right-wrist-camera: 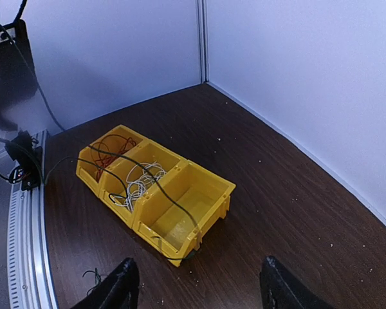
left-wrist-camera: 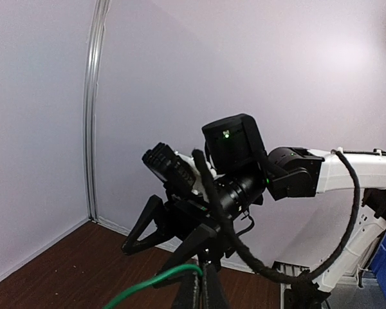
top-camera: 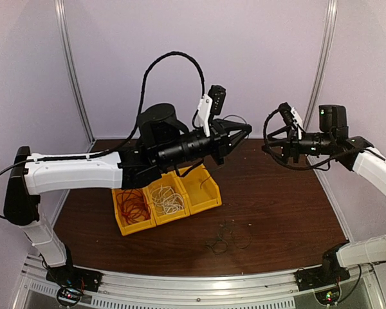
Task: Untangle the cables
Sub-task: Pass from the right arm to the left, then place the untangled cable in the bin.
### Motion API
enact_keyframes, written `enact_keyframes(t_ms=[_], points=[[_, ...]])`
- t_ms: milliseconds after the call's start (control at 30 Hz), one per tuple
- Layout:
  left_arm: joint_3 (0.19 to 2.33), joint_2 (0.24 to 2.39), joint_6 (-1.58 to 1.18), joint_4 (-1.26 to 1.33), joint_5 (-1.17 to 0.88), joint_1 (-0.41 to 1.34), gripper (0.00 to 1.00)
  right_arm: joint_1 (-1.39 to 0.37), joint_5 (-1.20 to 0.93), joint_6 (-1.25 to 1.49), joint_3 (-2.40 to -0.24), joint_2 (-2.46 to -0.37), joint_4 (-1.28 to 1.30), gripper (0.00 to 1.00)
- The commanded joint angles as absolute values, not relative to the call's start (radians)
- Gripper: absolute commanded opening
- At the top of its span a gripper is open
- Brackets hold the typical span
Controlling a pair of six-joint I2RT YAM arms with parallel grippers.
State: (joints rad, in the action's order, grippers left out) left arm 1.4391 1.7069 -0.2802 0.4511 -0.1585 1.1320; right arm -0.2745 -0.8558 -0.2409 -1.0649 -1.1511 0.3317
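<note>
Three yellow bins (top-camera: 202,205): left holds red cables (top-camera: 132,205), middle white cables (top-camera: 167,199), right one black cable (right-wrist-camera: 180,212). Before the bins lie loose black cables (top-camera: 222,241). Left gripper (left-wrist-camera: 202,273) pinches a green cable (left-wrist-camera: 148,287); right gripper (right-wrist-camera: 199,264) gapes, empty.

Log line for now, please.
left end effector shut, raised | right end effector open, empty | red cable in left bin | white cable in middle bin | black cable on table

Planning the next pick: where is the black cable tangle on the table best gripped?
Probably at one of its outer loops, from straight above: the black cable tangle lies spread loose on the open table, apart from the yellow bins.
</note>
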Motion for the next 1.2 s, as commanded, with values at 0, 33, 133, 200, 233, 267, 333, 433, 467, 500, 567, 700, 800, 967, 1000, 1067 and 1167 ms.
enact_keyframes(t_ms=[0, 33, 133, 200, 233, 267, 333, 433, 467, 500, 567, 700, 800, 967, 1000, 1067, 1167], points=[[1.392, 1.683, -0.306, 0.474, -0.146, 1.13, 0.0, -0.265, -0.931, -0.354, -1.075, -1.126, 0.405, 0.66], [1.378, 1.679, -0.308, 0.481, -0.144, 1.131, 0.0, -0.266, -0.939, -0.403, -1.071, -1.132, 0.439, 0.66], [1.344, 1.666, -0.312, 0.483, -0.109, 1.13, 0.0, -0.266, -0.928, -0.529, -1.051, -1.154, 0.544, 0.66], [1.335, 1.657, -0.304, 0.467, -0.095, 1.129, 0.0, -0.266, -0.897, -0.619, -1.031, -1.166, 0.611, 0.66], [1.34, 1.654, -0.299, 0.449, -0.091, 1.129, 0.0, -0.267, -0.882, -0.643, -1.02, -1.171, 0.629, 0.67], [1.346, 1.653, -0.294, 0.432, -0.09, 1.128, 0.0, -0.267, -0.87, -0.652, -1.005, -1.174, 0.635, 0.66], [1.355, 1.651, -0.289, 0.4, -0.087, 1.126, 0.0, -0.267, -0.862, -0.657, -0.966, -1.174, 0.628, 0.67], [1.381, 1.657, -0.302, 0.34, -0.08, 1.117, 0.0, -0.267, -0.861, -0.62, -0.887, -1.159, 0.551, 0.67], [1.393, 1.658, -0.314, 0.318, -0.077, 1.112, 0.0, -0.267, -0.858, -0.601, -0.854, -1.149, 0.512, 0.67], [1.404, 1.66, -0.331, 0.295, -0.076, 1.106, 0.0, -0.267, -0.848, -0.589, -0.83, -1.141, 0.481, 0.67], [1.434, 1.667, -0.36, 0.242, -0.105, 1.086, 0.0, -0.267, -0.804, -0.585, -0.809, -1.122, 0.454, 0.67], [1.527, 1.687, -0.405, 0.102, -0.155, 1.031, 0.0, -0.264, -0.727, -0.557, -0.783, -1.089, 0.405, 0.67], [1.572, 1.695, -0.42, 0.031, -0.194, 0.993, 0.0, -0.264, -0.714, -0.56, -0.77, -1.092, 0.394, 0.68], [1.586, 1.702, -0.434, -0.028, -0.242, 0.941, 0.0, -0.264, -0.705, -0.572, -0.773, -1.131, 0.394, 0.68], [1.584, 1.7, -0.434, -0.029, -0.242, 0.936, 0.0, -0.264, -0.706, -0.573, -0.776, -1.137, 0.397, 0.68], [1.579, 1.702, -0.433, -0.027, -0.239, 0.931, 0.0, -0.264, -0.707, -0.575, -0.776, -1.146, 0.397, 0.68], [1.58, 1.71, -0.433, -0.02, -0.242, 0.927, 0.0, -0.264, -0.705, -0.577, -0.775, -1.147, 0.397, 0.68]])
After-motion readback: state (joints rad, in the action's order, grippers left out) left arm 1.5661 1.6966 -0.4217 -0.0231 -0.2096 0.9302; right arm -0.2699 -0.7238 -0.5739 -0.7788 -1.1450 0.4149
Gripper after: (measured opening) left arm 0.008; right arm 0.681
